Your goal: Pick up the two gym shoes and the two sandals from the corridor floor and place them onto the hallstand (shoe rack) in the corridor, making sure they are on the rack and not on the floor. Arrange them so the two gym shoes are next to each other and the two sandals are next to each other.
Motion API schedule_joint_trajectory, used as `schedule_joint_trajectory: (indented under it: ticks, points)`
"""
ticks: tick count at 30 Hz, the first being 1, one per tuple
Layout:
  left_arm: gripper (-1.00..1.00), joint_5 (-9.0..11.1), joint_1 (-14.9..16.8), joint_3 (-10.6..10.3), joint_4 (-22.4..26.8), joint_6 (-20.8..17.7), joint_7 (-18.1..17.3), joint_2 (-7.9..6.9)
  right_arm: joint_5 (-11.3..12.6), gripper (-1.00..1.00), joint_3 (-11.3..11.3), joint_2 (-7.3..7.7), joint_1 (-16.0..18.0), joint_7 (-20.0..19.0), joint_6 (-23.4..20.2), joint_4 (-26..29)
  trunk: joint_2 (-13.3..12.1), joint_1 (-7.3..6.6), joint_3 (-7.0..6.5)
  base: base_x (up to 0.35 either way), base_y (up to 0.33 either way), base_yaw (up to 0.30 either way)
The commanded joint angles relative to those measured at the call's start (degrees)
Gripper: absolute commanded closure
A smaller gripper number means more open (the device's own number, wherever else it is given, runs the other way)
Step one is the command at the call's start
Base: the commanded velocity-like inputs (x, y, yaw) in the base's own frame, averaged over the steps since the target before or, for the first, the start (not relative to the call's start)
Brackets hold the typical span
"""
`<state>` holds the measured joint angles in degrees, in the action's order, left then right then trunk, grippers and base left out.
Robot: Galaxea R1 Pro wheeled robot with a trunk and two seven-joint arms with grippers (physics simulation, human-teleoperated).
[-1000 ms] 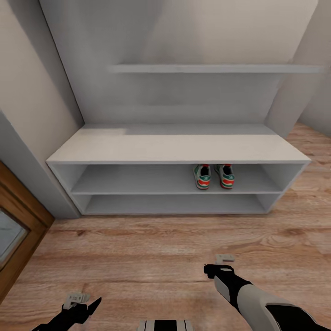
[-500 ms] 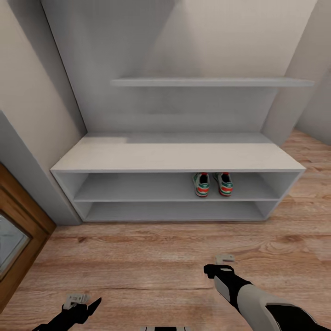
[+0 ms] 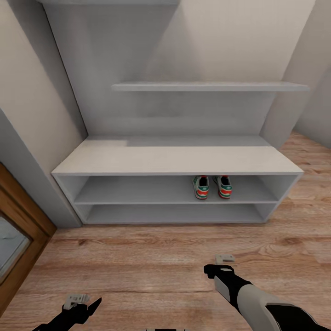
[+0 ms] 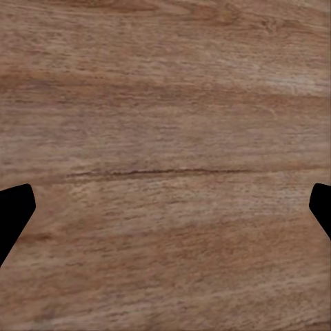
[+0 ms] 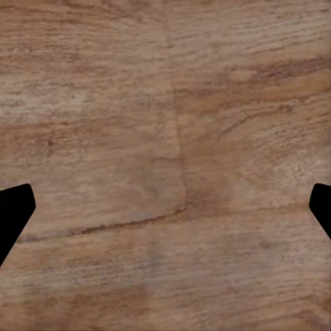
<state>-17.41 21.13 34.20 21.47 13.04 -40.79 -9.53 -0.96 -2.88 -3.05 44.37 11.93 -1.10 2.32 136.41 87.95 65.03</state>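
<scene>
Sneakers (image 3: 212, 187) sit side by side on the upper shelf of the shoe rack (image 3: 174, 161), heels outward, straight ahead and slightly right, so nearer the right end effector (image 3: 224, 263). It and the left end effector (image 3: 78, 301) hang empty, fingers spread, over the wood floor (image 3: 151, 257).

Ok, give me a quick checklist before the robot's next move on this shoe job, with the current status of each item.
1. Gym shoes on the hallstand, upper shoe shelf: ok.
2. Gym shoes next to each other: ok, side by side.
3. Sandals on the rack: not ok, both shoe shelves otherwise look bare.
4. Sandals located: cannot tell.
5. Left gripper free: ok, open over bare corridor floor.
6. Right gripper free: ok, open, holding nothing.
</scene>
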Motion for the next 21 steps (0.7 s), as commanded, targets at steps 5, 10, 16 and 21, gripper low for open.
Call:
schedule_joint_trajectory:
  ticks: [5, 10, 16, 21]
  points:
    - [-1.0, -0.61, 0.06, 0.5, -0.02, 0.32, -0.26, 0.04, -0.09, -1.0, -0.28, -0.02, 0.01, 0.17, -0.13, 0.05, 0.02, -0.01, -0.06, 0.0, 0.0, -0.19]
    - [-1.0, -0.61, 0.06, 0.49, -0.02, 0.32, -0.26, 0.04, -0.09, -1.0, -0.28, -0.02, 0.01, 0.15, -0.13, 0.05, 0.02, -0.01, -0.27, 0.0, 0.0, -0.272]
    - [-1.0, -0.61, 0.06, 0.51, -0.02, 0.32, -0.26, 0.04, -0.09, -1.0, -0.28, -0.02, 0.01, 0.13, -0.13, 0.05, 0.02, -0.01, -0.64, 0.0, 0.0, -0.258]
    - [-1.0, -0.61, 0.06, 0.51, -0.02, 0.32, -0.24, 0.06, -0.09, -1.0, -0.28, -0.02, 0.01, 0.12, -0.13, 0.05, 0.02, -0.01, -0.97, 0.0, 0.0, -0.247]
